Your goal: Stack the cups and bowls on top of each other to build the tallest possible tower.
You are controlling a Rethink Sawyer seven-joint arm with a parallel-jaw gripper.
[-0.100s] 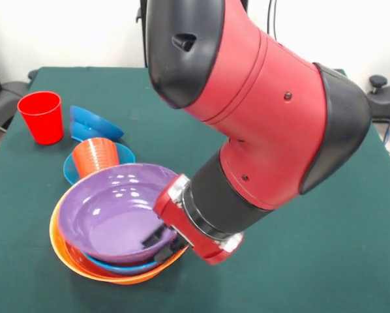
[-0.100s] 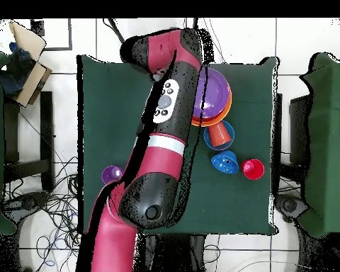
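Note:
The tower is a purple bowl (image 1: 110, 212) (image 2: 217, 93) nested on a light blue bowl (image 1: 126, 267), a red-orange one and the big yellow-orange bowl (image 1: 68, 251) (image 2: 222, 117). My gripper (image 1: 162, 243) is at the purple bowl's right rim, one finger (image 1: 153, 237) inside and one outside, shut on that rim. Behind the tower an orange-red cup (image 1: 96, 156) (image 2: 217, 133) stands upside down in a small light blue bowl (image 1: 122, 155). A dark blue bowl (image 1: 94, 124) (image 2: 224, 163) lies tilted beside a red cup (image 1: 40, 116) (image 2: 253, 168). A purple cup (image 2: 112, 173) stands apart. In the overhead view the arm hides the gripper.
The green table (image 1: 325, 261) ends close to the tower's front side. My bulky red arm (image 1: 260, 124) (image 2: 162, 134) stretches across the table's middle in the overhead view. The purple cup sits near the table's left edge there.

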